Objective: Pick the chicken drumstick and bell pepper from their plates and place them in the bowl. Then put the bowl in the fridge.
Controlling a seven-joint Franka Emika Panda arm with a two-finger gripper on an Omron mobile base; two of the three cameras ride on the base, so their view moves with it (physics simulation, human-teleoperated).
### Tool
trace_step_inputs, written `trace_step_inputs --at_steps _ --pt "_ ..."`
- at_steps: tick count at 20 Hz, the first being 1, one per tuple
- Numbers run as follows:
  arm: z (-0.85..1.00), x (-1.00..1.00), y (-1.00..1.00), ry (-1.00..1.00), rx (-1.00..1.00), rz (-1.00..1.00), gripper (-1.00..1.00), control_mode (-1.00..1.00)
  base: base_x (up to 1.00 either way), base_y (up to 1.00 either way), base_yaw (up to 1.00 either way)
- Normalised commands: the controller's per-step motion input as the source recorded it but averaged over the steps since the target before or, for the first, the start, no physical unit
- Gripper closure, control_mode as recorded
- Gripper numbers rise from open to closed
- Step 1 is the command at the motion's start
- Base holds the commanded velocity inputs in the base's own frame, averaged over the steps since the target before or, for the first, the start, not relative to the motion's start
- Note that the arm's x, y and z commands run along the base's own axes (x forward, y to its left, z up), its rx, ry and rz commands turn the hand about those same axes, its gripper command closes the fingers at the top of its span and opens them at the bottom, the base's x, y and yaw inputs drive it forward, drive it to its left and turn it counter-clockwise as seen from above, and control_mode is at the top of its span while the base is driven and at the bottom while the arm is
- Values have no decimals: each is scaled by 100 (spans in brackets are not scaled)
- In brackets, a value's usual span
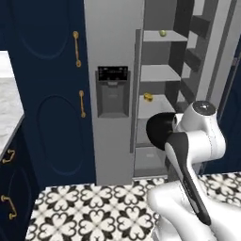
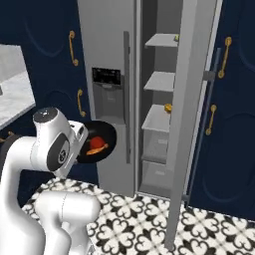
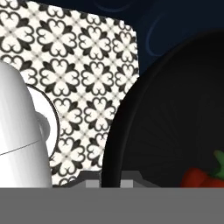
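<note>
My gripper (image 3: pixel 109 182) is shut on the rim of the dark bowl (image 2: pixel 97 141), one fingertip on each side of the rim. I hold the bowl tilted at the arm's wrist, in front of the fridge door (image 2: pixel 107 55). The same bowl (image 1: pixel 159 131) shows as a dark disc beside the wrist in the left base view. The red bell pepper (image 2: pixel 97 144) lies inside it, and its green stem shows next to the pepper (image 3: pixel 199 177) in the hand view. I can tell the chicken drumstick apart from the pepper in the right base view. The plates are out of view.
The fridge's right door (image 2: pixel 191 99) stands open, edge-on, baring grey shelves (image 1: pixel 157 73) that carry two small yellowish items (image 1: pixel 162 33) (image 1: pixel 148 97). The black dispenser panel (image 1: pixel 113 90) is on the shut door. Navy cabinets (image 1: pixel 47 94) flank the fridge, above patterned floor tiles (image 1: pixel 89 207).
</note>
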Motion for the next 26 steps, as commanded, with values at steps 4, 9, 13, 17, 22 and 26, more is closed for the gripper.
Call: trace_step_inputs --at_steps 4,9,13,17,22,26 --pt "0 0 0 0 0 0 100 100 63 12 -35" --pt "0 0 0 0 0 0 100 100 9 0 -17" --pt "0 0 0 0 0 0 100 100 22 20 -10" --pt "0 0 0 0 0 0 100 100 71 7 -10" --pt "0 0 0 0 0 0 100 100 56 25 -19" --pt "0 0 0 0 0 0 100 100 64 28 -25"
